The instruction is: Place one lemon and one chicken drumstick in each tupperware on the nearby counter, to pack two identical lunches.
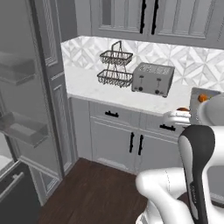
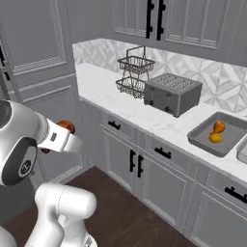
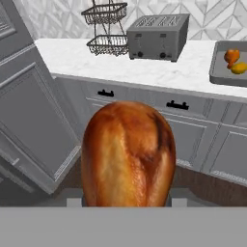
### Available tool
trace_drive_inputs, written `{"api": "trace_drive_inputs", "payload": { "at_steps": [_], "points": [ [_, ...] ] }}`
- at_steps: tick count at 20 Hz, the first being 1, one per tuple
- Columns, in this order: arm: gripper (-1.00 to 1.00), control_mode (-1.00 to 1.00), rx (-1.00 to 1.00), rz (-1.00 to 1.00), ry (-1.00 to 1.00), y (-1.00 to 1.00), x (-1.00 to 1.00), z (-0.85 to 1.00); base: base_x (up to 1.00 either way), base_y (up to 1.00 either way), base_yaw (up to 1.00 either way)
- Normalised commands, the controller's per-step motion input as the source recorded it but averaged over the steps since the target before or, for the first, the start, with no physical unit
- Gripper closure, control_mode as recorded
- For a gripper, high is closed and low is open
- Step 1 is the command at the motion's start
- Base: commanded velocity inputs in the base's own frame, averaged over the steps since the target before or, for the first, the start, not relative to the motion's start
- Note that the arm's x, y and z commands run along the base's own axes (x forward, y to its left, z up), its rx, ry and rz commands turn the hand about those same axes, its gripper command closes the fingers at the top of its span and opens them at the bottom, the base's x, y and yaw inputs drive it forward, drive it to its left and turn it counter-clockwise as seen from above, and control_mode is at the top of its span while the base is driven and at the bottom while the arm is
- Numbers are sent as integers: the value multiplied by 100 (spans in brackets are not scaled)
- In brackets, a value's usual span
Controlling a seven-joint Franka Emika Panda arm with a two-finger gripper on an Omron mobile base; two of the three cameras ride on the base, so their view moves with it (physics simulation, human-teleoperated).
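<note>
Pincer (image 3: 126, 202) pinching the chicken drumstick (image 3: 128, 154), held up in the air in front of the cabinets, well short of the surface (image 2: 116, 99). Over by the toaster (image 2: 172, 93), one tupperware (image 2: 200, 137) holds a lemon (image 2: 215, 138) (and a drumstick beside it).

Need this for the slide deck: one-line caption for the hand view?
Gripper carrying a chicken drumstick toward the counter, toaster and partly filled tupperware ahead.

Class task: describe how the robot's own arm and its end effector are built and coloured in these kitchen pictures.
The arm is made of smooth, rounded glossy white segments with dark, nearly black joint covers. Its white end effector has two small light grey fingertips. No cables or sleeves are visible.
</note>
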Motion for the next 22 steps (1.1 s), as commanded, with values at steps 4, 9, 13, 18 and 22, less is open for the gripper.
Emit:
{"api": "trace_drive_inputs", "payload": {
  "at_steps": [4,9,13,18,22],
  "points": [
    [100,100,0,0,0,0,0,0,0,-80,-47],
    [100,100,0,0,0,0,0,0,1,-93,-46],
    [100,100,0,0,0,0,0,0,19,-89,-42],
    [100,100,0,0,0,0,0,0,61,-55,-31],
    [100,100,0,0,0,0,0,0,94,0,-3]
  ]
}}
